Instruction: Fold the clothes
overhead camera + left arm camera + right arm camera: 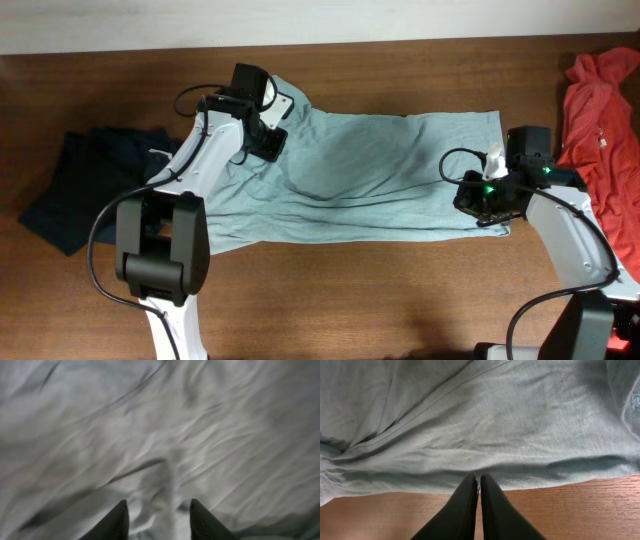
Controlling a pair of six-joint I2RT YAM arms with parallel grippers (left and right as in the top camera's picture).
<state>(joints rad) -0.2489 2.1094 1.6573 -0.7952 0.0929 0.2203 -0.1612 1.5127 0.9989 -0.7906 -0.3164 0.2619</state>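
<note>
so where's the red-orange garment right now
In the overhead view, the red-orange garment lies bunched at the far right of the table, just beyond the right gripper and the light teal T-shirt.

- Table point(400, 300): dark brown wood with a fine grain running sideways (the right wrist view shows it up close), bare along its near edge.
- Dark navy garment point(75, 190): a crumpled heap lying on the table's left side, close to the left edge of the overhead view.
- Red-orange garment point(605, 120): bunched at the table's far right end, with part of it running out of view.
- Pale strip point(320, 18): a plain, light band beyond the table's far edge.
</note>
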